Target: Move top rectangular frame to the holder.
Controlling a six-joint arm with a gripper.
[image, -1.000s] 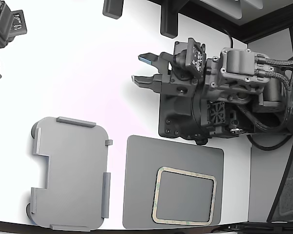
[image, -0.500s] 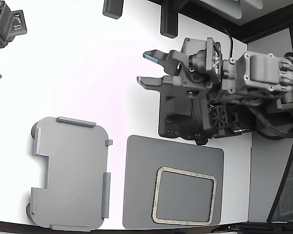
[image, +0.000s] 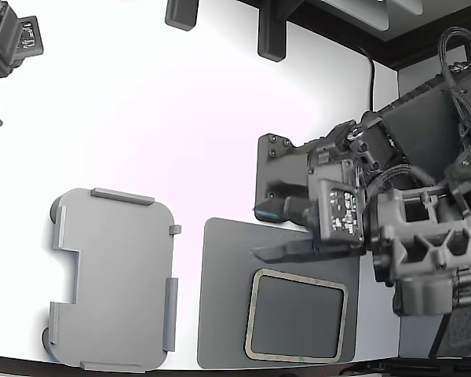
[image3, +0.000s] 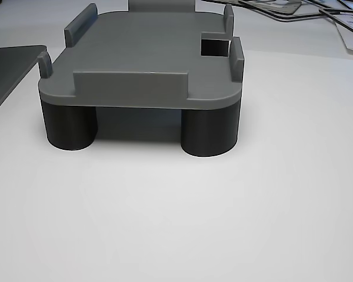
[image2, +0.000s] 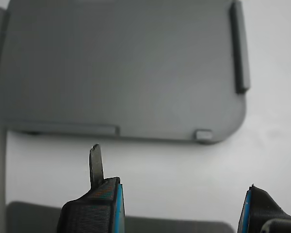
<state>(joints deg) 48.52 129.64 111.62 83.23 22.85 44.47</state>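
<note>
The beige-tan rectangular frame (image: 297,316) lies flat on the dark grey mat (image: 224,314) at the exterior view's lower right. The light grey holder tray (image: 114,279) sits empty at the lower left; it also shows in the wrist view (image2: 121,68) and in the other view (image3: 147,56) on its round feet. My gripper (image: 261,232) is open and empty, its fingers pointing toward the exterior view's left above the mat's upper edge, just above the frame's top side. In the wrist view the two fingertips (image2: 96,162) stand wide apart with nothing between them.
A black arm base plate (image: 279,177) sits behind the gripper. A second dark arm (image: 8,47) is at the exterior view's top left. Two dark blocks (image: 271,35) stand at the table's far edge. The table's near edge runs just below the tray and mat.
The arm has swung down from the upper middle of the exterior view to just above the mat and the frame. The gripper stays open. Tray, mat and frame have not moved.
</note>
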